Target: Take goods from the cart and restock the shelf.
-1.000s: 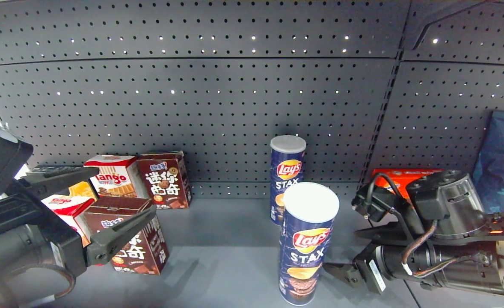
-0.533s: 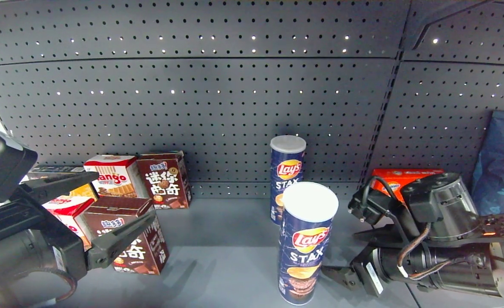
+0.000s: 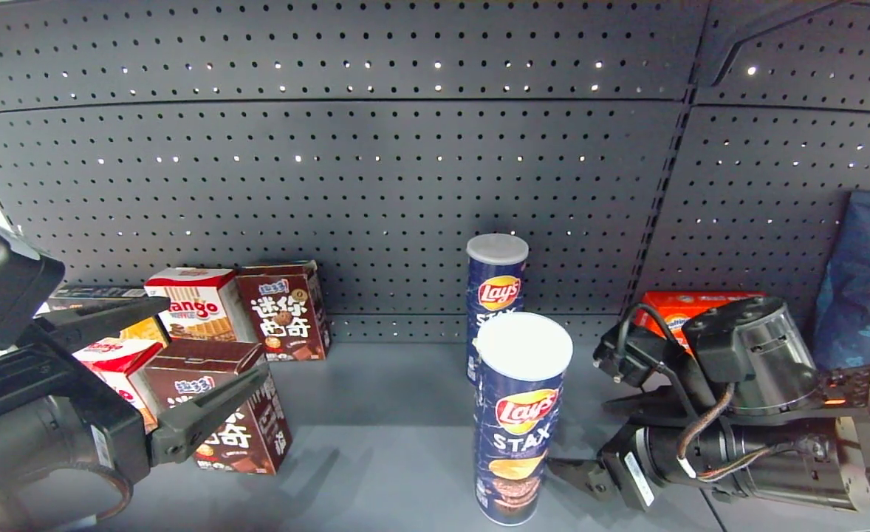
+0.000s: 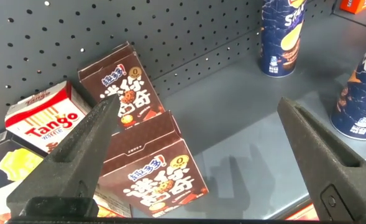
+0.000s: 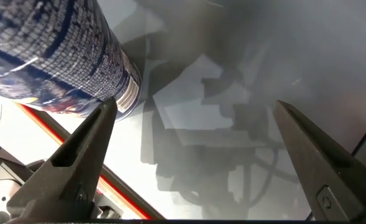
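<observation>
In the head view, two tall blue cans are seen upright on the grey shelf (image 3: 376,399): the rear can (image 3: 495,284) close to the pegboard (image 3: 331,185), and the front can (image 3: 521,417) just before it, near the shelf's front edge. The right gripper (image 3: 581,434) is held just beside the front can with its jaws spread, and nothing is gripped in it. That can is therefore judged to be set down and let go. On the left, brown boxes (image 3: 232,414) and red-and-white boxes (image 3: 195,303) are already stocked. The left gripper (image 3: 213,332) is held in front of them, spread wide and empty. An orange box (image 3: 675,307) is partly hidden behind the right arm.

In the left wrist view, the left gripper (image 4: 192,106) is seen gaping above the shelf floor, with a brown box (image 4: 155,162) below it untouched. Both cans are seen farther off.

In the right wrist view, the right gripper (image 5: 195,104) is shown parted, and the front can (image 5: 64,56) is found against one finger, at the red-edged shelf front.

This placement is judged complete, with bare shelf left between boxes and cans. How much stock is left in the cart cannot be judged
</observation>
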